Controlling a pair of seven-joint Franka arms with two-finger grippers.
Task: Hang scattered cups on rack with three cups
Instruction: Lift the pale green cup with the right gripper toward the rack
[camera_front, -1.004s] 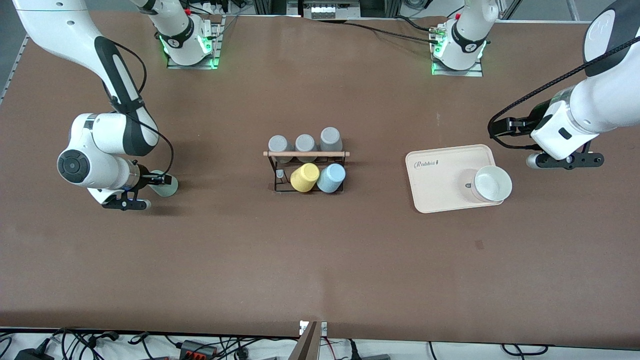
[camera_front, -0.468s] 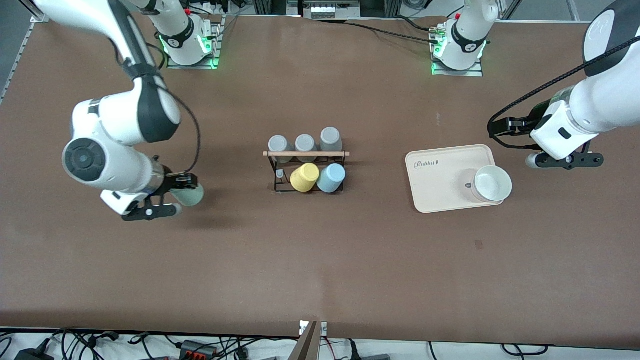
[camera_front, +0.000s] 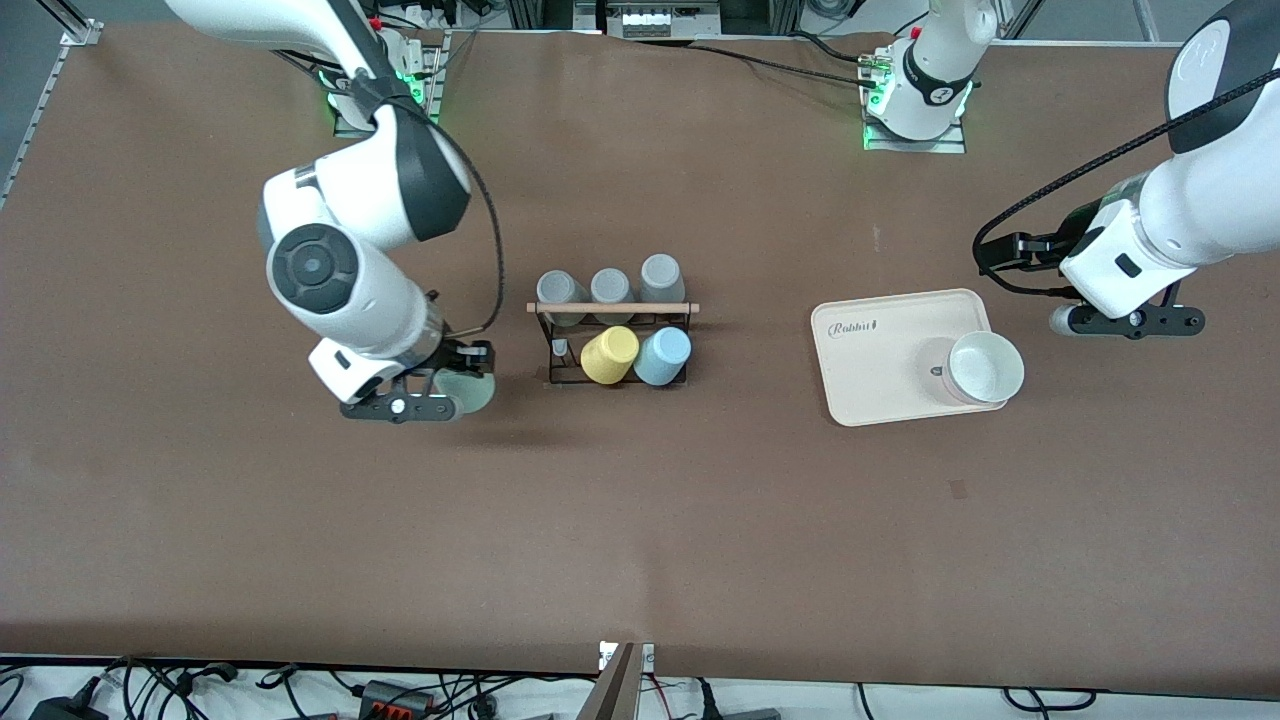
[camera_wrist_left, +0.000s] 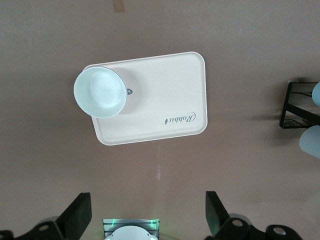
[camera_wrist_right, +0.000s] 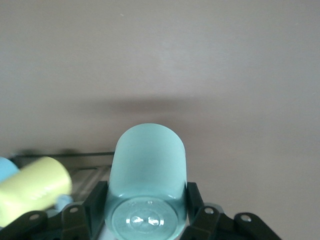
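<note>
1. The right gripper (camera_front: 448, 385) is clamped on the mint-green cup (camera_front: 470, 391), its fingers (camera_wrist_right: 196, 202) pressing either side of the cup near its base; in the right wrist view the cup (camera_wrist_right: 148, 175) juts straight out from between them.
2. Gripper and cup hang in the air over the table (camera_front: 640, 520), beside the rack (camera_front: 612, 340) on the side toward the right arm's end, close to it but not touching.
3. The rack is a black wire frame with a light wooden dowel (camera_front: 612, 308) across its top.
4. On the rack's row nearer the front camera sit a yellow cup (camera_front: 609, 354) and the light blue cup (camera_front: 663, 356), side by side; the peg at the right arm's end of that row is bare.
5. Three grey cups (camera_front: 611, 287) fill the row farther from the camera.
6. The left gripper (camera_front: 1128, 320) waits with its fingers (camera_wrist_left: 77, 215) spread wide and nothing between them, over bare table toward the left arm's end from the rack.
7. A cream tray (camera_front: 880, 350) lies between the rack and that gripper, carrying a white bowl (camera_front: 985, 367) at one corner.
8. The table is plain brown; cables and power strips (camera_front: 380, 692) run along its edge nearest the front camera.
</note>
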